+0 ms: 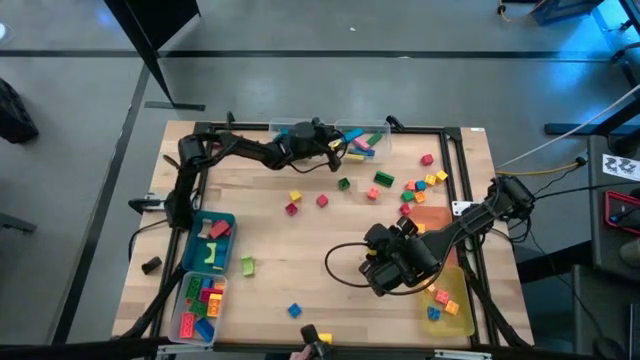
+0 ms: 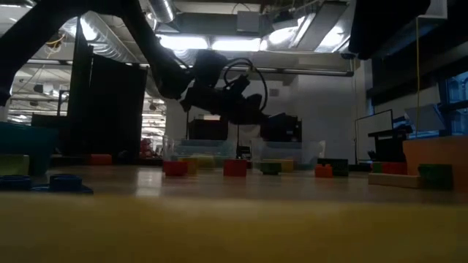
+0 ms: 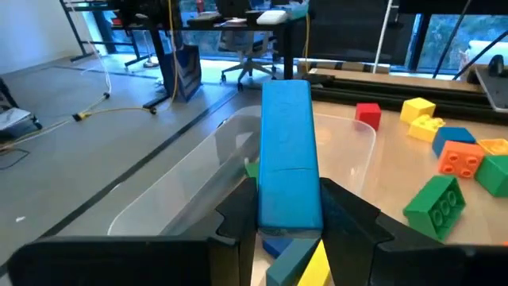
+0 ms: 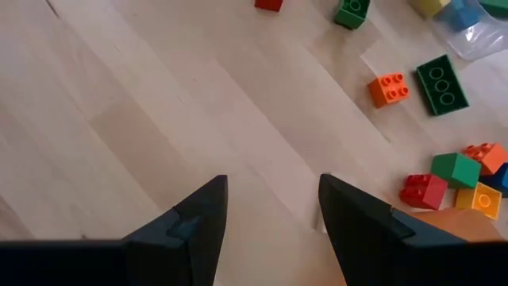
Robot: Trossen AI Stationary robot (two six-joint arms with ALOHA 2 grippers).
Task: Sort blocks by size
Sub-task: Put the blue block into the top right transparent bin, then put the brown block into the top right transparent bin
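My left gripper (image 1: pixel 338 150) is at the table's far edge, over a clear bin (image 1: pixel 362 140) that holds several blocks. It is shut on a long blue block (image 3: pixel 286 143). My right gripper (image 1: pixel 380 245) hovers open and empty above bare wood (image 4: pixel 270 199) right of centre. Loose blocks lie on the table: red (image 1: pixel 322 200), green (image 1: pixel 384 178), and a mixed cluster (image 1: pixel 415 195) that also shows in the right wrist view (image 4: pixel 456 179). Others lie near the front edge (image 1: pixel 294 310). My left gripper pinches the long blue block by its two long sides, at the end nearest the wrist (image 3: pixel 290 214), between its two fingers. The block runs on forward along the fingers, past their tips. It is lifted clear, above the clear bin's inside (image 3: pixel 198 183).
A blue bin (image 1: pixel 212 240) and a clear bin with sorted blocks (image 1: pixel 200 305) stand at the left. A yellow bin (image 1: pixel 452 300) and an orange bin (image 1: pixel 432 215) stand at the right. A black rail (image 1: pixel 300 128) runs along the far edge.
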